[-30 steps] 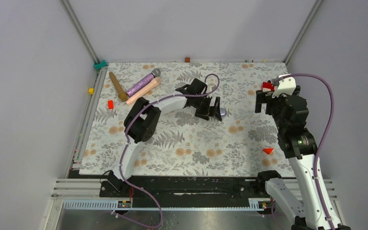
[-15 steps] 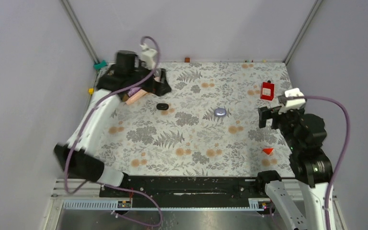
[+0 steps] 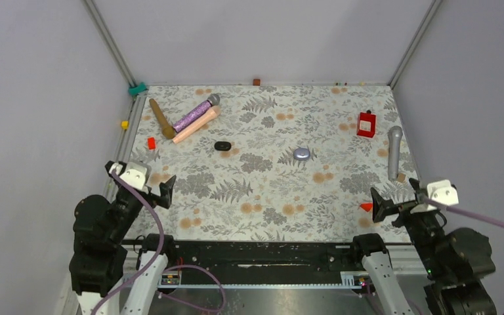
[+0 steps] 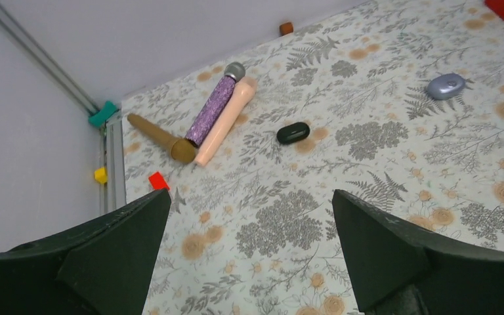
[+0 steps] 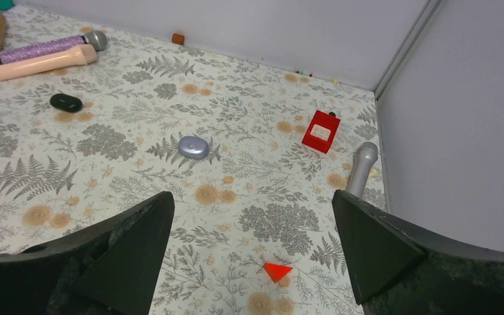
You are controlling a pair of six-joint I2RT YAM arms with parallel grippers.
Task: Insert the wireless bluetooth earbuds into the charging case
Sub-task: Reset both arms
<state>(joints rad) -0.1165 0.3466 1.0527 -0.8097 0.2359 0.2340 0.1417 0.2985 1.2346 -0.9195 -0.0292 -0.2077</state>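
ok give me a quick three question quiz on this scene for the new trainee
1. True or false: the left fingers and right fingers stand open, holding nothing.
2. What lies right of the red box? A) yellow block B) silver microphone C) purple microphone
3. Which oval case sits further left in the top view, the black case or the lavender case?
Key: 1 true; 2 B; 3 black case.
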